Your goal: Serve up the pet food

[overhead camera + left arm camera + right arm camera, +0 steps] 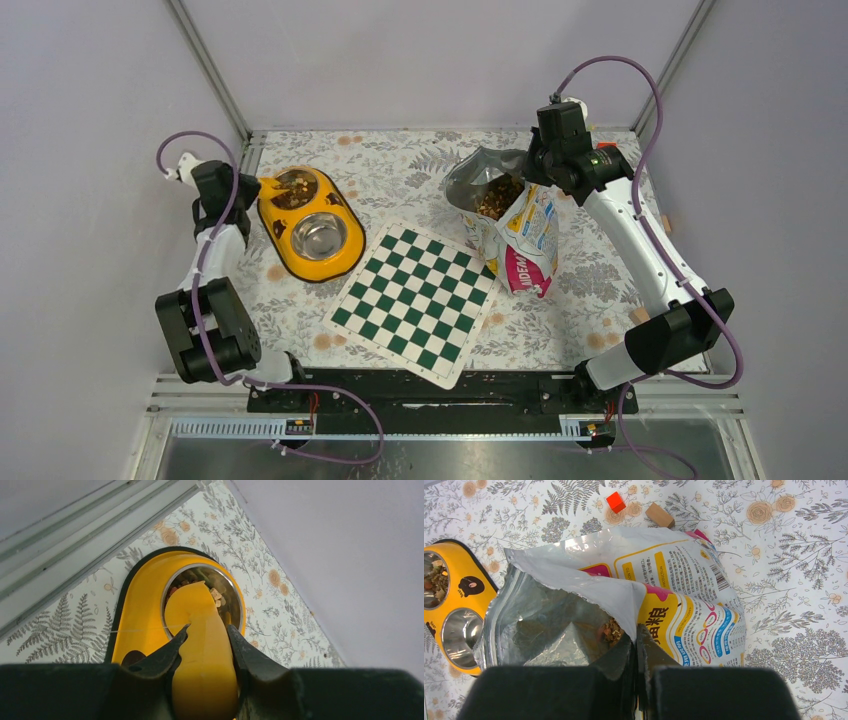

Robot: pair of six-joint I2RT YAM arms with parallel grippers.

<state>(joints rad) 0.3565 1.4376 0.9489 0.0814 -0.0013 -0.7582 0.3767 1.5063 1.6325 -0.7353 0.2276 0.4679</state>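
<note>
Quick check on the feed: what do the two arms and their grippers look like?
The left arm and right arm have white links between chunky black joint housings, each trailed by a looping purple cable. The left gripper and right gripper both have black tapering fingers on a black body.

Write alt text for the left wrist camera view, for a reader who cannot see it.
Seen from the wrist, two black jaws clamp a yellow scoop, whose end reaches over a steel bowl holding some kibble. The bowl sits in a yellow feeder on a floral tablecloth, beside a metal rail.
</note>
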